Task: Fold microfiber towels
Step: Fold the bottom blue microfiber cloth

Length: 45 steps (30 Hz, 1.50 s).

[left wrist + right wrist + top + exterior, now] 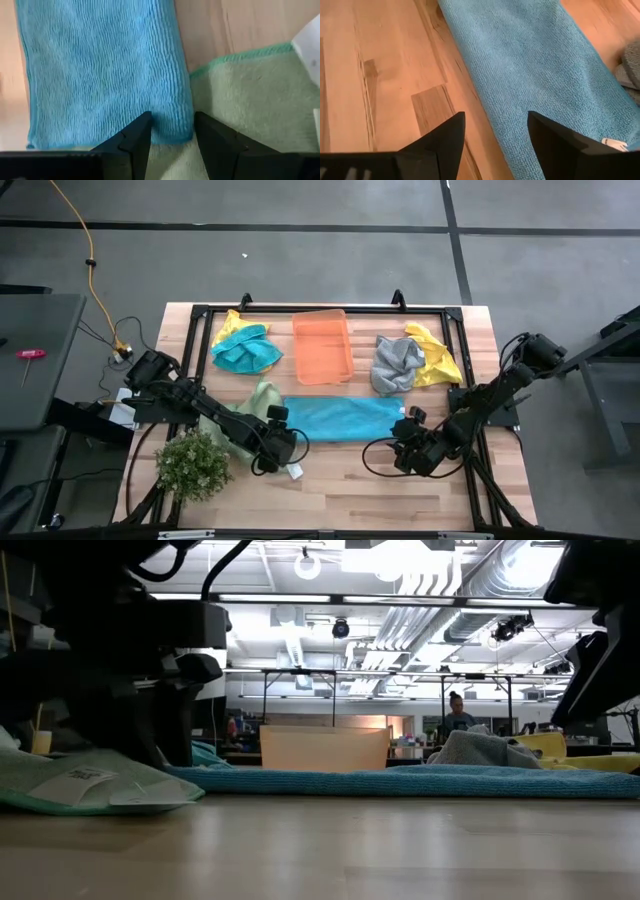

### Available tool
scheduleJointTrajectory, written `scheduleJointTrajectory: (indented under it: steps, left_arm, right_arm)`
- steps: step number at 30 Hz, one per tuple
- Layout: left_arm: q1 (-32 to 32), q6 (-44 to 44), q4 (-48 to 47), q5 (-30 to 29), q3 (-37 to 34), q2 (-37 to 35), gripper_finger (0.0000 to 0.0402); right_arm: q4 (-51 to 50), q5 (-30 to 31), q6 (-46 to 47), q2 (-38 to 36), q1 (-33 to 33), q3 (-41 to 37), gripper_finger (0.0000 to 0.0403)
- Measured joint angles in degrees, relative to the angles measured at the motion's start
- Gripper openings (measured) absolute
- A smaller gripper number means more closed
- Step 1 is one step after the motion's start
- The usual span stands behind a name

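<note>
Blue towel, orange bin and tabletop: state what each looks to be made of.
Blue towel: soft microfiber-like cloth, matte; fine ribbed pile shows in the wrist views.
Orange bin: probably plastic, smooth and translucent; the wood beneath tints through it.
Tabletop: wooden boards, light with a slight sheen; grain and plank seams are visible.

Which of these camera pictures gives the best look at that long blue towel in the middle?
The high view: the blue towel lies there whole, folded into a long strip. The low view shows only its edge, and each wrist view shows just one end.
</note>
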Motion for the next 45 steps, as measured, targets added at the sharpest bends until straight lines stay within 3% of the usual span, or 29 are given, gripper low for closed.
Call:
scheduleJointTrajectory:
  steps: [8, 13, 19, 28, 32, 38, 45]
  left_arm:
    - [0.00, 0.09, 0.06, -0.09, 0.02, -0.01, 0.0108]
    - [-0.03, 0.09, 0.08, -0.12, 0.02, -0.01, 0.0077]
    - [-0.04, 0.08, 0.08, -0.12, 0.02, -0.01, 0.0054]
    - [-0.02, 0.09, 0.17, 0.02, 0.02, -0.01, 0.0031]
    - [-0.02, 0.09, 0.16, 0.39, 0.02, -0.01, 0.0021]
    - [-0.02, 0.09, 0.14, 0.48, 0.02, -0.05, 0.0004]
    - [-0.02, 0.09, 0.01, 0.52, 0.04, -0.23, 0.0002]
  right_arm:
    - [-10.27, -6.49, 1.64, 0.00, 0.15, 0.00, 0.0208]
    - [-9.34, -11.70, -1.28, 0.00, 0.17, 0.00, 0.0208]
    - [-9.53, -11.07, -7.87, 1.08, -0.02, 0.00, 0.0208]
    - [-9.68, -11.23, -11.45, 9.78, -2.17, 0.39, 0.0206]
    - [-9.72, -12.03, -10.64, 10.43, -2.32, 0.40, 0.0162]
    - [-9.93, -12.82, -10.43, 7.66, -2.50, -0.06, 0.0016]
    - [-12.07, -12.36, -8.80, 2.86, -2.47, -0.09, 0.0004]
